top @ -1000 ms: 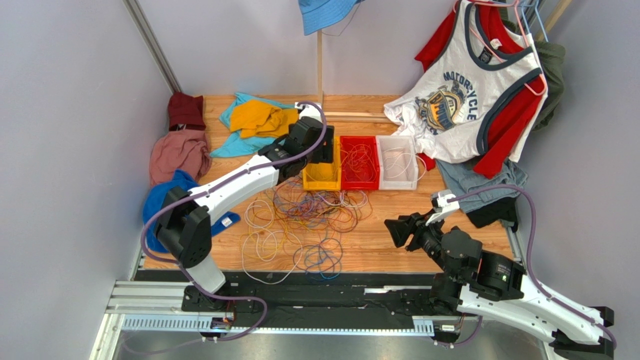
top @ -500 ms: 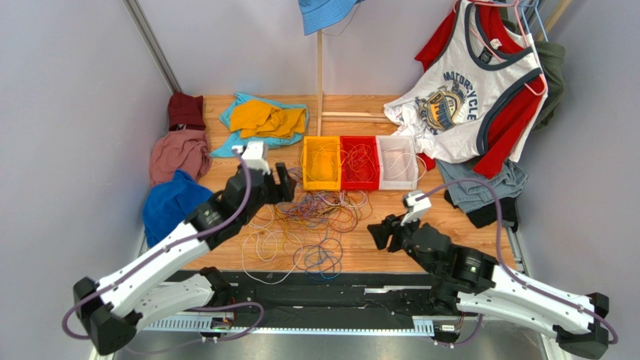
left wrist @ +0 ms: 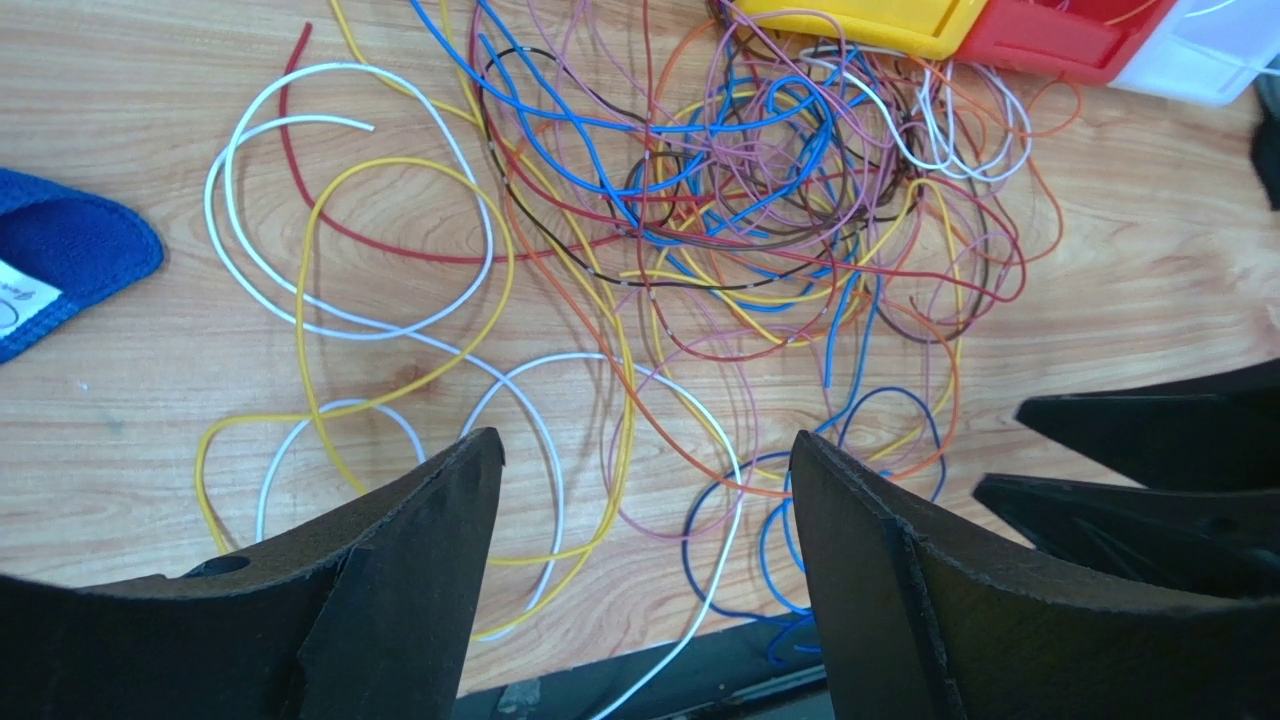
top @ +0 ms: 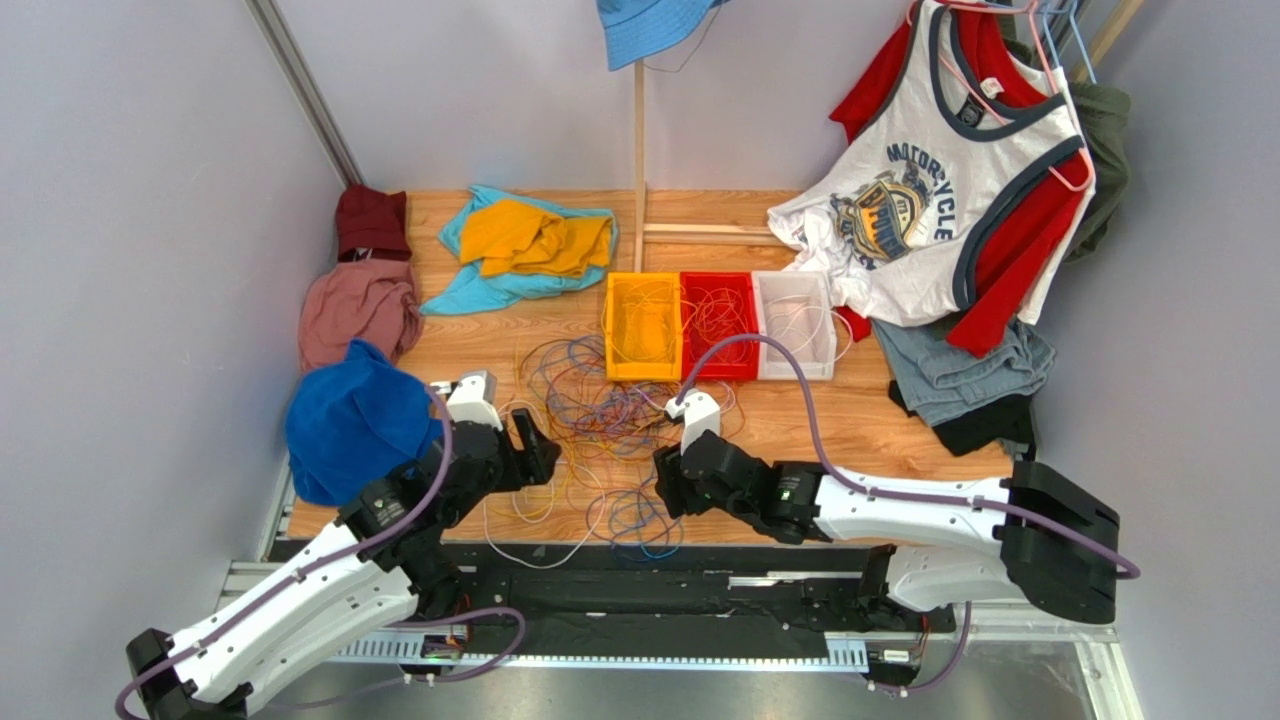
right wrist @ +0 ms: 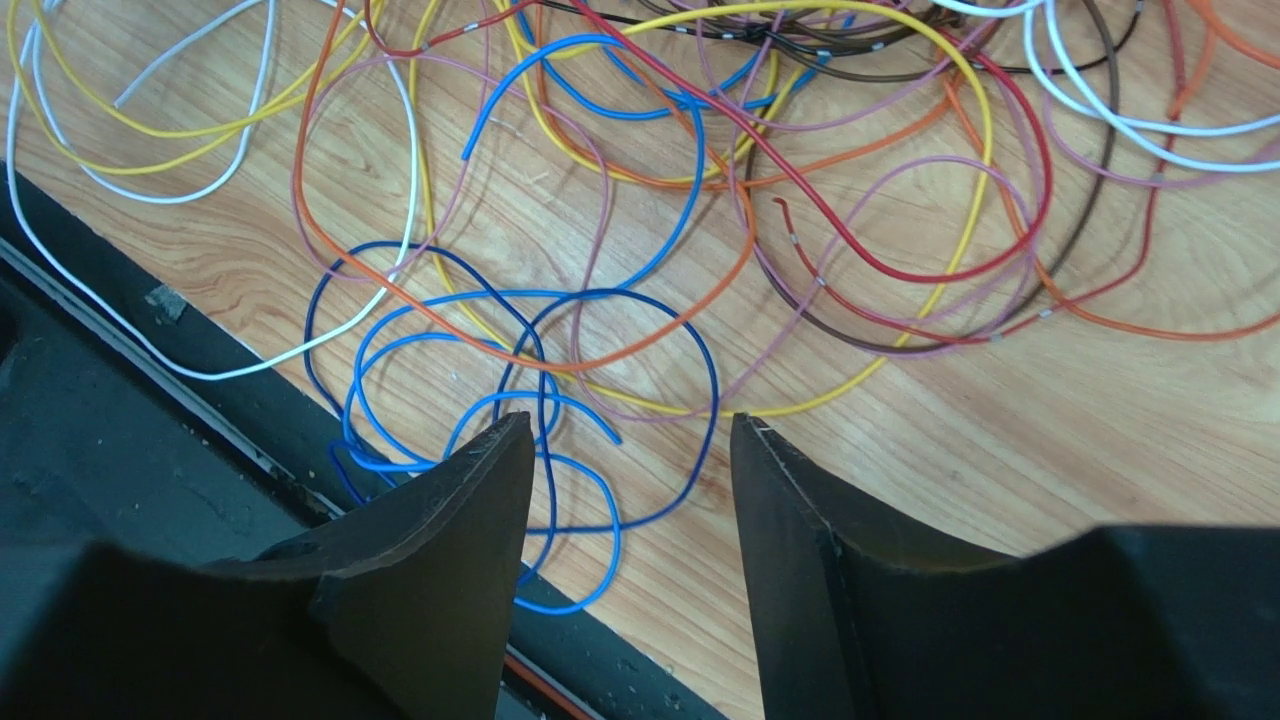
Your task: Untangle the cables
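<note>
The cables (top: 609, 413) lie as a loose tangle of white, yellow, orange, purple, blue and red wires on the wooden table, in front of three bins. My left gripper (top: 537, 449) hovers at the tangle's near left side. It is open, and white and yellow loops (left wrist: 601, 390) show on the wood between its fingers (left wrist: 646, 438). My right gripper (top: 666, 477) is at the near right side of the tangle. It is open and empty, just above the blue loops (right wrist: 496, 296) by the table's front edge (right wrist: 631, 420). Neither gripper holds a wire.
Yellow (top: 642, 327), red (top: 718, 323) and clear (top: 793, 323) bins stand behind the tangle with some wires inside. Clothes lie at the left, among them a blue cloth (top: 349, 420), and a shirt (top: 939, 180) hangs at the right. A black rail (top: 631, 563) borders the near edge.
My left arm has drawn back from the yellow bin to the tangle's near left. My right arm has swung left to the tangle's near right, and its jaws have widened a little.
</note>
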Available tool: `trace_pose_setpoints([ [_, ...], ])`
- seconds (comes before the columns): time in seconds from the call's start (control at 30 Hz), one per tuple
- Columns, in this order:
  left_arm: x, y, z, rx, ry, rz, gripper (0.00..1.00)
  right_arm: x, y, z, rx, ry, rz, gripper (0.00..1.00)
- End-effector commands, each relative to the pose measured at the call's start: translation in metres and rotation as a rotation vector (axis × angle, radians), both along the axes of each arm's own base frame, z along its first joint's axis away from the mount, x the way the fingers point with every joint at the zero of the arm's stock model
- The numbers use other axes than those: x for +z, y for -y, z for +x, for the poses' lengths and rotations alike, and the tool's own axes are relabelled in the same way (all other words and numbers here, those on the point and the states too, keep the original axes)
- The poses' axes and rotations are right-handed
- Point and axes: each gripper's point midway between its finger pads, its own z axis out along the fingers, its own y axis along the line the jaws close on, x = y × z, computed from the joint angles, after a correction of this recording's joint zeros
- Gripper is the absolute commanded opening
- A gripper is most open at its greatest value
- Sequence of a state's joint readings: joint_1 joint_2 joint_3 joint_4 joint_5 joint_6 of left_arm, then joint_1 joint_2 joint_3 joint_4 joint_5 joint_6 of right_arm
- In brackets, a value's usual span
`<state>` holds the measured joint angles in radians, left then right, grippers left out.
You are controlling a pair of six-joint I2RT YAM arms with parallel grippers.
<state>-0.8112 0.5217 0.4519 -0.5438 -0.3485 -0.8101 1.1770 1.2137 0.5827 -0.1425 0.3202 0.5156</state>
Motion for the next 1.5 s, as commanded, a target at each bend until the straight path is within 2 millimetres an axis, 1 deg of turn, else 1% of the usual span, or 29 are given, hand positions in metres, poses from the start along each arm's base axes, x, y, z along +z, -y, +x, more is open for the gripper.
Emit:
trace_pose_setpoints([
  [0.0,-0.001,-0.003,-0.008,0.016,-0.023,-0.038,0.79,0.021,-0.020,0.018,-0.045,0.080,0.083,0.56],
  [0.03,-0.002,-0.002,-0.010,0.009,-0.030,-0.052,0.79,0.020,-0.017,0.021,-0.064,0.087,0.077,0.56],
  [0.17,-0.004,0.000,-0.015,-0.002,-0.024,-0.097,0.79,0.015,0.006,0.040,-0.191,0.131,0.043,0.59],
  [0.2,-0.007,-0.001,-0.016,-0.001,-0.027,-0.097,0.79,0.015,0.014,0.049,-0.229,0.134,0.039,0.59],
  [0.23,-0.008,-0.001,-0.016,0.003,-0.027,-0.101,0.79,0.016,0.018,0.054,-0.247,0.140,0.033,0.60],
  [0.27,-0.008,-0.002,-0.017,0.005,-0.020,-0.108,0.79,0.018,0.020,0.059,-0.262,0.150,0.032,0.60],
  [0.3,-0.009,-0.003,-0.016,0.013,-0.018,-0.109,0.79,0.024,0.024,0.070,-0.285,0.162,0.029,0.60],
  [0.37,-0.007,-0.004,-0.015,0.022,-0.007,-0.122,0.79,0.024,0.027,0.083,-0.307,0.164,0.004,0.60],
  [0.4,-0.006,-0.005,-0.014,0.024,0.000,-0.122,0.79,0.022,0.034,0.094,-0.339,0.160,-0.008,0.60],
  [0.43,-0.006,-0.004,-0.014,0.024,0.001,-0.123,0.79,0.022,0.032,0.102,-0.345,0.154,-0.016,0.60],
  [0.47,-0.005,-0.004,-0.013,0.024,0.007,-0.127,0.79,0.021,0.030,0.107,-0.340,0.140,-0.012,0.60],
  [0.53,-0.006,-0.002,-0.013,0.018,0.001,-0.125,0.79,0.020,0.032,0.122,-0.360,0.145,-0.020,0.59],
  [0.6,-0.010,0.001,-0.014,0.008,-0.015,-0.121,0.79,0.021,0.032,0.133,-0.373,0.145,-0.013,0.59],
  [0.63,-0.012,0.001,-0.015,0.009,-0.023,-0.123,0.79,0.015,0.033,0.135,-0.376,0.135,-0.026,0.59],
  [0.67,-0.013,0.003,-0.014,0.008,-0.026,-0.125,0.79,0.022,0.026,0.142,-0.371,0.145,0.006,0.59],
  [0.7,-0.017,0.004,-0.015,0.004,-0.037,-0.123,0.79,0.020,0.023,0.145,-0.370,0.140,0.011,0.57],
  [0.77,-0.020,0.005,-0.015,0.002,-0.040,-0.124,0.79,0.028,0.012,0.148,-0.336,0.142,0.045,0.55],
  [0.8,-0.020,0.005,-0.015,0.003,-0.041,-0.121,0.79,0.028,0.006,0.149,-0.319,0.139,0.059,0.54],
  [0.97,-0.019,0.003,-0.012,0.012,-0.025,-0.114,0.79,0.036,-0.023,0.143,-0.217,0.117,0.123,0.54],
  [1.07,-0.021,0.004,-0.011,0.009,-0.025,-0.107,0.79,0.032,-0.033,0.138,-0.174,0.110,0.111,0.54],
  [1.17,-0.023,0.006,-0.010,0.003,-0.033,-0.102,0.79,0.021,-0.038,0.140,-0.156,0.098,0.074,0.55],
  [1.27,-0.026,0.008,-0.012,-0.008,-0.050,-0.099,0.79,0.002,-0.042,0.143,-0.145,0.073,0.026,0.54],
  [1.3,-0.026,0.008,-0.012,-0.007,-0.050,-0.100,0.79,0.002,-0.045,0.145,-0.145,0.074,0.024,0.55],
  [1.4,-0.027,0.008,-0.013,-0.011,-0.055,-0.098,0.79,-0.010,-0.043,0.151,-0.160,0.074,-0.014,0.54],
  [1.43,-0.027,0.008,-0.013,-0.011,-0.055,-0.098,0.79,-0.009,-0.044,0.156,-0.171,0.084,-0.021,0.54],
  [1.47,-0.028,0.008,-0.013,-0.011,-0.056,-0.096,0.79,-0.019,-0.042,0.157,-0.176,0.072,-0.050,0.54],
])
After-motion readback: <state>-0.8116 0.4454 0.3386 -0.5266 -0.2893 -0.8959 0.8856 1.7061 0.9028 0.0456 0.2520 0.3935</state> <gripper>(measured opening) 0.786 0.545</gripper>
